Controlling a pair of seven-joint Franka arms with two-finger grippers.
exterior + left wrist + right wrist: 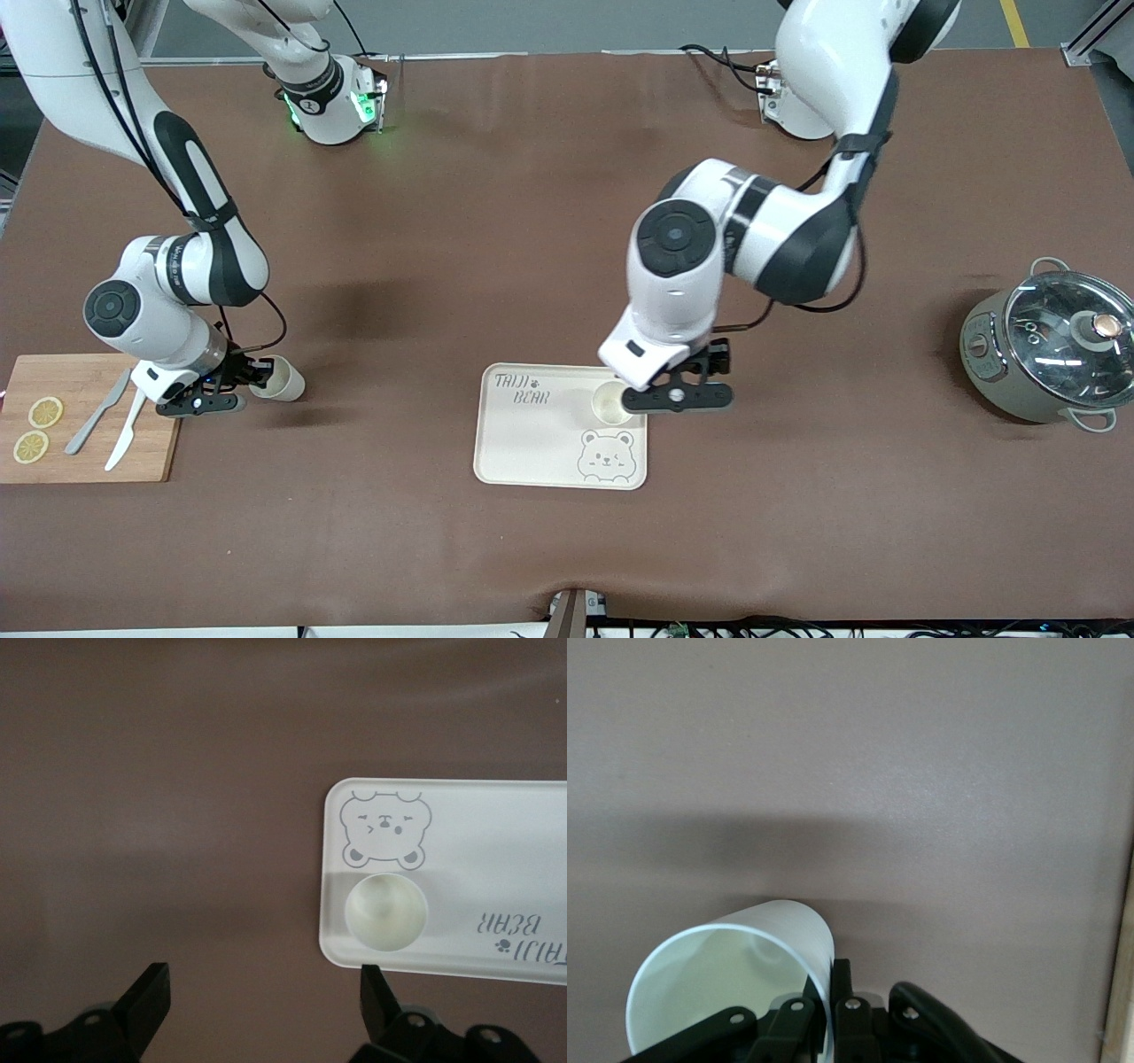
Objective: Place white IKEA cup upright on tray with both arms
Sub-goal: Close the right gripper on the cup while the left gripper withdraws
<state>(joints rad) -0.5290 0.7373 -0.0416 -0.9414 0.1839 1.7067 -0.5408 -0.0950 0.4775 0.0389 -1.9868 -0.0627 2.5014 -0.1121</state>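
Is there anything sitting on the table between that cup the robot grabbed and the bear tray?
Nothing visible: bare brown table lies between the tipped white cup, pinched by the right tool, and the tray. One cup already stands there, under the open left tool.

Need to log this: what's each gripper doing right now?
Left gripper: open, empty, over the tray.
Right gripper: shut on the white cup's rim.

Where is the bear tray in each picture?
Front view: the tray lies low in the middle, under the left gripper.
Left wrist view: tray at the picture's right edge.
Right wrist view: not in it.
Shared landmark: the bear face.
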